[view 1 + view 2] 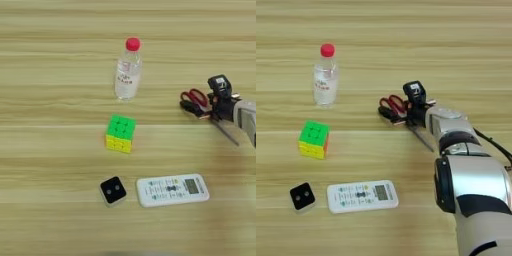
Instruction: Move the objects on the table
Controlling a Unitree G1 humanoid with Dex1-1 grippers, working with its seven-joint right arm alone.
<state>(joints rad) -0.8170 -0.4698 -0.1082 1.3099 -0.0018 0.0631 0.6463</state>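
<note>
The red-handled scissors (394,104) lie on the table (381,30) right of centre, their blades pointing toward the near right. My right gripper (402,103) is open and straddles the red handles: one black finger stands behind them, the other sits low at their left. A clear plastic bottle with a red cap (128,70) stands upright at the back. In front of it rests the green-yellow puzzle cube (121,133). Nearer still are the small black cube with two white dots (113,190) and, to its right, the white remote control (172,189).
My silver forearm (468,175) comes in from the bottom right and covers the table's near right corner. The wood-grain surface stretches wide to the left and behind the bottle.
</note>
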